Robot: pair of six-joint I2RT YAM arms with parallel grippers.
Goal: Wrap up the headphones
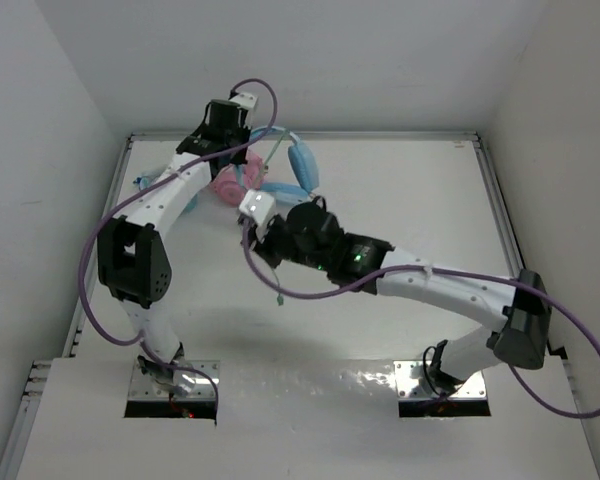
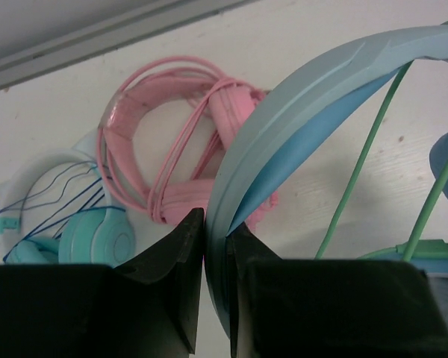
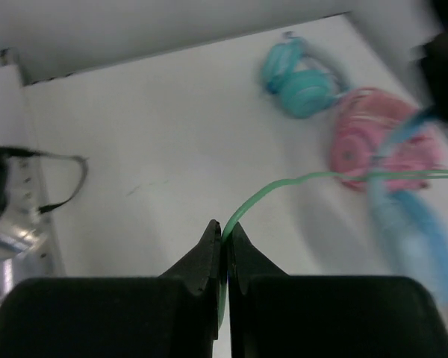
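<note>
One pair of light-blue headphones (image 2: 321, 82) was at the far side of the table (image 1: 410, 200), its headband pinched between the narrow jaws of the left gripper (image 2: 215, 242). Its single pale-green cable (image 3: 284, 185) ran across to the right gripper (image 3: 224, 237), whose jaws were clamped tight on it. Just beside the headband lay one pink headphones (image 2: 172, 134) and, beyond that, one teal headphones (image 2: 97, 235).
</note>
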